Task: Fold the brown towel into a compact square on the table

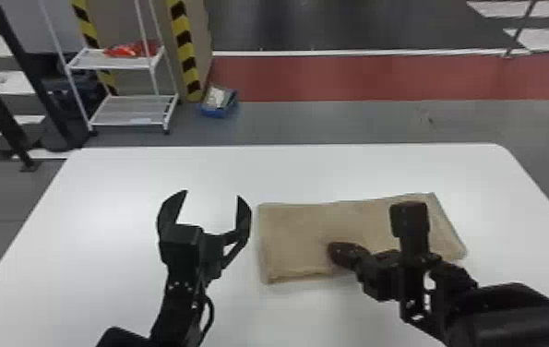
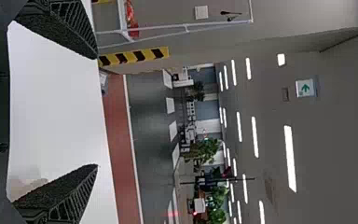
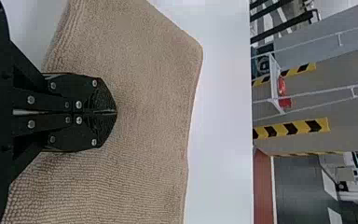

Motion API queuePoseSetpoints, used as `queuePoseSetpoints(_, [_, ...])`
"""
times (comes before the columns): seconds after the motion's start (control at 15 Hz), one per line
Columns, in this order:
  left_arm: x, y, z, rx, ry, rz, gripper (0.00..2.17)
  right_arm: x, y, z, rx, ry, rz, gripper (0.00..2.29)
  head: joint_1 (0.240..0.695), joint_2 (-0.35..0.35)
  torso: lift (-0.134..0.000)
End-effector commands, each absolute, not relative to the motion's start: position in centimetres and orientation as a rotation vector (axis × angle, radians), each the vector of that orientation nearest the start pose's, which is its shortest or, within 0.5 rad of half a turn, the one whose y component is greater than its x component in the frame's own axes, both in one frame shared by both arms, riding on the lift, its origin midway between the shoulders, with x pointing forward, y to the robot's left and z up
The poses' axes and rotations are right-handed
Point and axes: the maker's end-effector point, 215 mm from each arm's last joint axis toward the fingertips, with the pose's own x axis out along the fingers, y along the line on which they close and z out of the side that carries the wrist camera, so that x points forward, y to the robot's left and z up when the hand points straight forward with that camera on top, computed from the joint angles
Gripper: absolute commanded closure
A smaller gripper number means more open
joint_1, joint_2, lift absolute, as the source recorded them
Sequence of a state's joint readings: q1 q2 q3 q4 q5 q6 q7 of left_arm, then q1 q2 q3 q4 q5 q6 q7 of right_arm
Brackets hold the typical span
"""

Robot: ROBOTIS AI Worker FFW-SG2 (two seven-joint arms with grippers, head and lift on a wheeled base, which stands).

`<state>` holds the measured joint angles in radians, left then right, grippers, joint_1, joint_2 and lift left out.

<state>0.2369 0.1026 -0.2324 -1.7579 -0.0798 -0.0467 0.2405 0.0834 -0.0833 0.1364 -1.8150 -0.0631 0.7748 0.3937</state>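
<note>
The left arm came in from the bottom edge, left of centre, and rose up the frame with a slight lean to the right; at its end the left gripper [image 1: 212, 195] pointed toward the top of the frame, its two fingers spread wide with only air between them; it stood over the left half of the white table [image 1: 102, 194], its right-hand finger near the towel's left edge yet apart from it.

The brown towel [image 1: 296, 235] lay flat right of centre in the lower half of the frame, a folded oblong, longer across than deep; its left edge ran nearly straight up the frame, while its right edge slanted down to a corner at the lower right.

The right gripper [image 1: 331, 252] was over the lower middle of the towel, pointing left and a little up the frame; its fingers were closed together, meeting along a thin seam in the right wrist view; whether they pinched any cloth at the tips could not be told; behind it the right arm sloped down to the lower right corner, an upright black block standing at the wrist over the towel's right part.
</note>
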Motion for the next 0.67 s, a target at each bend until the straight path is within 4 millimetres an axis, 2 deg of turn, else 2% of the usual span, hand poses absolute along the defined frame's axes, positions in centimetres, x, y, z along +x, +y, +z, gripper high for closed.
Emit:
queuePoseSetpoints(0.0, [51.2, 16.4, -35.8, 0.122, -0.01, -0.012, 0.04, 49.2, -8.7, -44.6, 0.083, 0.551, 0.525, 1.77, 0.695, 0.077, -0.114])
queuePoseSetpoints(0.07, [51.2, 16.6, -35.8, 0.124, -0.011, -0.01, 0.04, 49.5, -9.9, -43.2, 0.091, 0.516, 0.502, 1.73, 0.695, 0.081, -0.114])
queuePoseSetpoints(0.13, [51.2, 16.7, -35.8, 0.125, -0.011, -0.01, 0.04, 50.2, -11.7, -41.1, 0.112, 0.464, 0.472, 1.39, 0.695, 0.083, -0.114])
queuePoseSetpoints(0.2, [51.2, 16.4, -35.8, 0.124, -0.01, -0.016, 0.04, 50.7, -14.0, -39.4, 0.129, 0.42, 0.44, 0.76, 0.695, 0.079, -0.114])
queuePoseSetpoints(0.27, [51.1, 16.2, -35.8, 0.123, -0.01, -0.022, 0.04, 51.1, -16.2, -38.8, 0.137, 0.404, 0.406, 0.18, 0.695, 0.069, -0.114])
queuePoseSetpoints(0.33, [51.1, 15.6, -35.9, 0.123, -0.009, -0.032, 0.05, 51.5, -19.4, -38.5, 0.143, 0.396, 0.356, 0.0, 0.695, 0.041, -0.114])
queuePoseSetpoints(0.47, [51.3, 13.8, -36.1, 0.124, -0.007, -0.064, 0.05, 51.9, -26.5, -38.5, 0.131, 0.395, 0.253, 0.02, 0.695, -0.013, -0.114])
queuePoseSetpoints(0.53, [51.5, 13.1, -36.3, 0.12, -0.005, -0.075, 0.08, 52.0, -29.4, -38.8, 0.13, 0.4, 0.211, 0.06, 0.695, -0.042, -0.114])
queuePoseSetpoints(0.6, [51.9, 12.0, -36.8, 0.114, 0.013, -0.117, 0.32, 52.0, -32.8, -39.6, 0.128, 0.411, 0.164, 0.06, 0.695, -0.079, -0.114])
